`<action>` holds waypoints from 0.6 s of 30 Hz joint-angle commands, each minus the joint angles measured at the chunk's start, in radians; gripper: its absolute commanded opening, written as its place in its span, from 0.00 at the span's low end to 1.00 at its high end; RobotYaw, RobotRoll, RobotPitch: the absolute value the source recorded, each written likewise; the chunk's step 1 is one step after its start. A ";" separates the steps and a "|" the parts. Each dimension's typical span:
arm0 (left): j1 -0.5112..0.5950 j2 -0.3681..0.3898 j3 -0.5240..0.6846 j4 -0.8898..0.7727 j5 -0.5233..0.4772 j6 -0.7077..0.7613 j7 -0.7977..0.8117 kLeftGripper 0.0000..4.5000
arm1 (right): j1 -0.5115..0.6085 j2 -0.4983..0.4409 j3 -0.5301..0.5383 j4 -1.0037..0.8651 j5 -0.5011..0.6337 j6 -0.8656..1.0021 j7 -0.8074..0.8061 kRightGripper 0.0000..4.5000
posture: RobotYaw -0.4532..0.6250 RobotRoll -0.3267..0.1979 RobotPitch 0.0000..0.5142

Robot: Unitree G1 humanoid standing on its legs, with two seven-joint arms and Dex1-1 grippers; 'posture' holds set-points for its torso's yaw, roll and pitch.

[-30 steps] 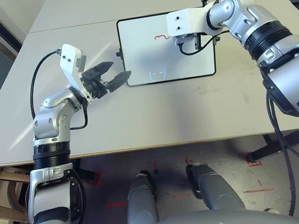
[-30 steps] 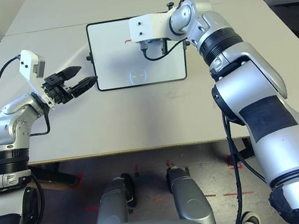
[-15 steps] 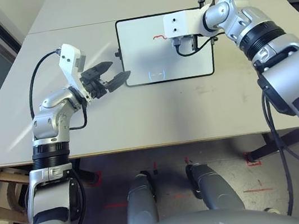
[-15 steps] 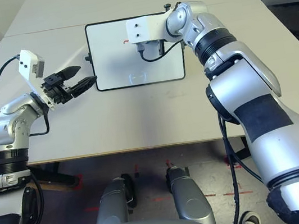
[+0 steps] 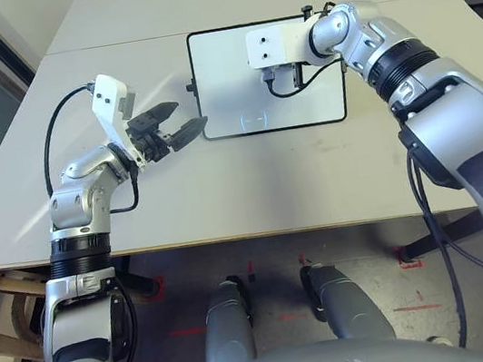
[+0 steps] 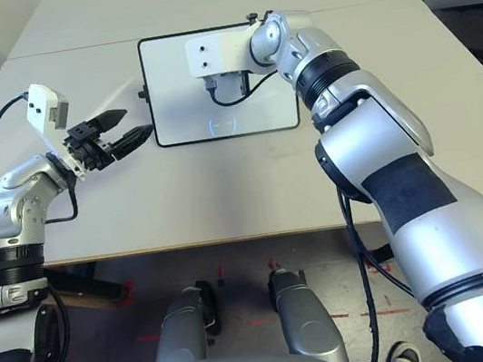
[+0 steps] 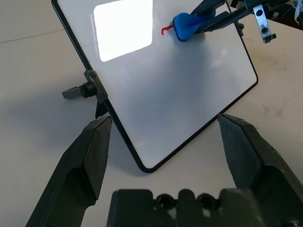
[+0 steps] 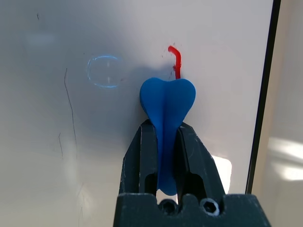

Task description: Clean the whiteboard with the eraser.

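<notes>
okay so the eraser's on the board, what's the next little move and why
Probably push the eraser a little further along the whiteboard, over the short red mark. The right gripper has its jaws clamped on the eraser, whose tip sits right at that mark, and a hook of red is still uncovered.

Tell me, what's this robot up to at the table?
It is wiping a whiteboard propped up on the table. Its right gripper is shut on a blue eraser, pressed to the board beside a short red mark not yet wiped off. The left gripper hovers open by the board's near left corner, holding nothing.
</notes>
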 commanded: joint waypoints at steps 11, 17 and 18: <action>0.036 0.018 0.020 -0.045 -0.008 0.020 0.022 1.00 | -0.045 0.058 -0.022 0.052 0.010 0.038 -0.067 0.07 | 0.36 0.62 0.30; 0.037 0.016 0.020 -0.046 -0.008 0.019 0.025 1.00 | -0.051 0.073 -0.046 0.055 0.028 0.056 -0.061 0.07 | 0.36 0.62 0.30; 0.037 0.016 0.020 -0.047 -0.009 0.019 0.024 1.00 | -0.050 0.075 -0.051 0.055 0.031 0.059 -0.056 0.07 | 0.36 0.62 0.30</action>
